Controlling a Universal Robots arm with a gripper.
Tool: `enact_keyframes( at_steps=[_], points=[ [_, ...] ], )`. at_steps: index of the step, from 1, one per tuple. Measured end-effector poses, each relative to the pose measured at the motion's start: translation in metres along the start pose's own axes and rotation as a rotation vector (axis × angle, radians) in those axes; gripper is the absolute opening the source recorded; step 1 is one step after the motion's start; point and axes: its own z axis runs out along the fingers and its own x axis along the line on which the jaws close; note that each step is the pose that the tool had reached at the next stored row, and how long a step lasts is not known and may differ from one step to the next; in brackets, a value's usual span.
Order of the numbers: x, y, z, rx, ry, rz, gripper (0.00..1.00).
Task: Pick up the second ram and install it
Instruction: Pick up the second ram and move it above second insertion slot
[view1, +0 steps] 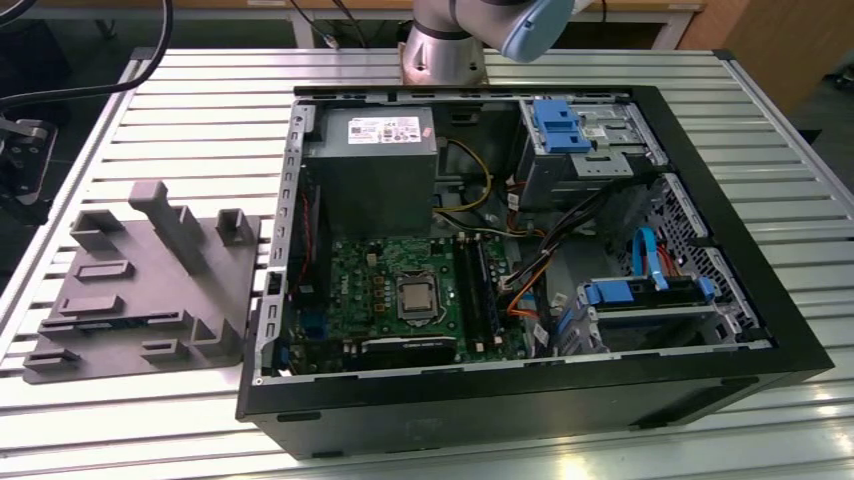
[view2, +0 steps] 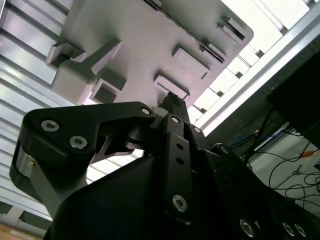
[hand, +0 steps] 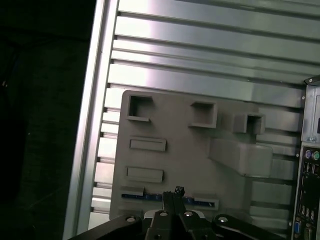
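You find the second ram (hand: 150, 197) in the first wrist view as a thin, long, narrow strip, dark with a bluish sheen. It stands on its long edge in the long slot of the grey holder tray (hand: 180, 150), near one border of the tray. It lies level and straight along that slot, and you see only its upper edge. The tip of the gripper (hand: 175, 191) covers its middle stretch, so the two ends show on either side.
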Motion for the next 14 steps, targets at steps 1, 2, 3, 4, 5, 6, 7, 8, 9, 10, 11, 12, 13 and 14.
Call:
enact_keyframes(
  at_steps=[1,2,3,4,5,6,7,8,9,10,11,12,13,14],
  points=[
    [0.0,0.0,0.0,-0.0001,0.0002,-0.005,0.11],
    [0.0,0.0,0.0,-0.0002,0.0005,-0.01,0.11],
    [0.0,0.0,0.0,-0.0003,0.0007,-0.016,0.11],
    [0.0,0.0,0.0,-0.0005,0.001,-0.021,0.11],
    [0.0001,0.0,0.0001,-0.0006,0.0011,-0.026,0.11],
    [0.0001,0.0,0.0,-0.0007,0.0014,-0.031,0.11],
    [0.0001,0.0,0.0001,-0.0008,0.0016,-0.037,0.11],
    [0.0001,0.0,0.0001,-0.0009,0.0018,-0.042,0.11],
    [0.0001,0.0,0.0001,-0.0011,0.0021,-0.047,0.11],
    [0.0001,0.0,0.0001,-0.0012,0.0024,-0.053,0.11],
    [0.0001,0.0,0.0001,-0.0013,0.0026,-0.059,0.11],
    [0.0001,0.0,0.0001,-0.0014,0.0028,-0.064,0.11],
    [0.0001,0.0,0.0001,-0.0016,0.0031,-0.069,0.11],
    [0.0001,0.0,0.0001,-0.0017,0.0033,-0.075,0.11]
  ],
)
